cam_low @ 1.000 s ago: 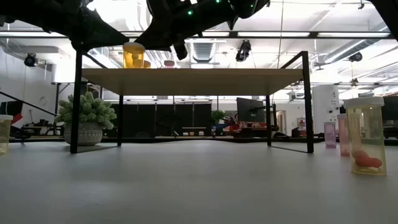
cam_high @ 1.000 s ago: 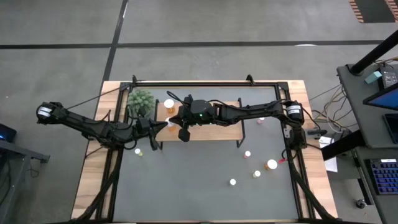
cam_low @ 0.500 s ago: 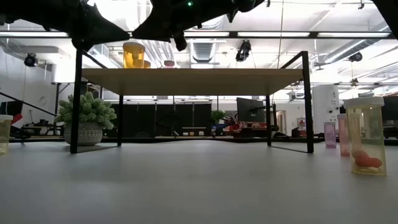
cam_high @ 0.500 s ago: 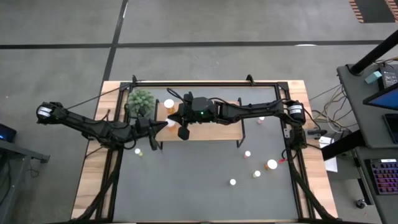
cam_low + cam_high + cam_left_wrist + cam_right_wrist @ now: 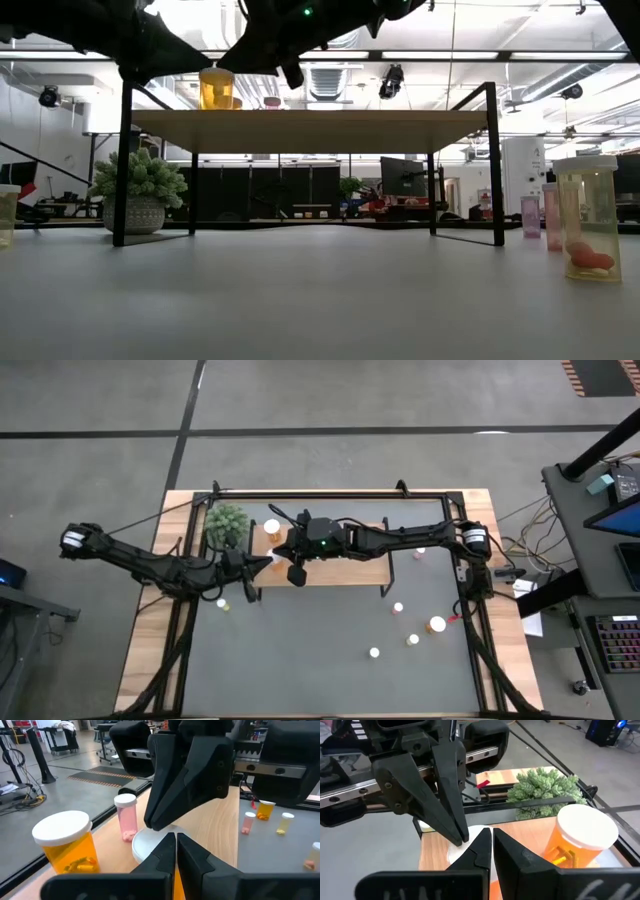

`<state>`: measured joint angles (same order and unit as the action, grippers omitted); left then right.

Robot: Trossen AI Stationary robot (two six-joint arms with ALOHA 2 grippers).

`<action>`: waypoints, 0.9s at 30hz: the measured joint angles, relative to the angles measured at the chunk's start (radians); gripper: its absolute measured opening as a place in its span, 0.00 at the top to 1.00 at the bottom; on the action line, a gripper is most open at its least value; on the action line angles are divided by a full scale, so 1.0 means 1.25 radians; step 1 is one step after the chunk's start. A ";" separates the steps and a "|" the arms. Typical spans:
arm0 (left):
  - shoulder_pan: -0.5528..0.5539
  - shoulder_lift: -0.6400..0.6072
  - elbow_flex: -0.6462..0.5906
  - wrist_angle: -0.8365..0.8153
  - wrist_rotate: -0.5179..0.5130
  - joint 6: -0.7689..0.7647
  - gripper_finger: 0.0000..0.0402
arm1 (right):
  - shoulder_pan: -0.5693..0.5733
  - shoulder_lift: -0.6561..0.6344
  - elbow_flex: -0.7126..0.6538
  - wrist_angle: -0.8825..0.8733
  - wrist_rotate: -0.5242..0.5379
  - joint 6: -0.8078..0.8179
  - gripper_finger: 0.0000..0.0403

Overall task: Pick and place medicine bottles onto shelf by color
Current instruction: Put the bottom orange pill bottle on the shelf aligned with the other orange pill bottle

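Note:
The light-wood shelf (image 5: 350,570) stands at the table's far side. On its left end are an orange bottle (image 5: 272,528), a pink bottle (image 5: 126,817) and a second orange bottle with a white cap (image 5: 144,849). My left gripper (image 5: 268,560) comes from the left and my right gripper (image 5: 283,552) from the right. Both are shut, and their tips meet over that white cap. In the low view the capped orange bottle (image 5: 215,88) stands upright on the shelf (image 5: 320,122) right under both dark grippers. My left gripper (image 5: 175,847) lies with its shut fingertips over the white cap (image 5: 455,854) of the orange bottle, coming slanted down from the table's left. Whether it touches the cap I cannot tell. My right gripper (image 5: 488,840) points its shut fingertips (image 5: 152,822) at the same cap's rim, slanted down from the right. Whether it touches I cannot tell.
A green spiky plant (image 5: 226,525) stands at the shelf's left end. Loose bottles stand on the grey table right of centre (image 5: 398,607), (image 5: 438,625), (image 5: 374,653), and one on the left (image 5: 222,602). The near half of the table has free room.

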<state>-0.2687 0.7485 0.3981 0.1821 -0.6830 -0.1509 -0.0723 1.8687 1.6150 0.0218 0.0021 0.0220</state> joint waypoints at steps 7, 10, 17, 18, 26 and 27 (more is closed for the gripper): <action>0.000 0.009 0.001 0.005 0.000 -0.001 1.00 | 0.000 0.000 0.000 -0.021 0.000 0.004 0.98; 0.000 0.000 0.001 0.009 0.001 -0.001 1.00 | 0.000 0.000 0.000 -0.011 0.000 0.003 0.98; 0.000 -0.020 0.001 0.014 0.001 -0.001 1.00 | 0.000 -0.005 0.000 0.016 0.020 -0.018 0.98; 0.000 -0.021 0.001 0.014 0.001 0.000 1.00 | -0.002 -0.005 0.000 0.016 0.021 -0.018 0.98; 0.000 -0.007 0.001 0.014 0.002 -0.002 1.00 | -0.004 0.015 -0.001 0.001 0.022 -0.010 0.98; 0.000 -0.005 0.001 0.014 0.002 -0.002 1.00 | -0.004 0.015 -0.001 0.001 0.022 -0.009 0.98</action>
<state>-0.2687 0.7423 0.3988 0.1999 -0.6800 -0.1530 -0.0776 1.8870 1.6138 0.0227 0.0295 0.0113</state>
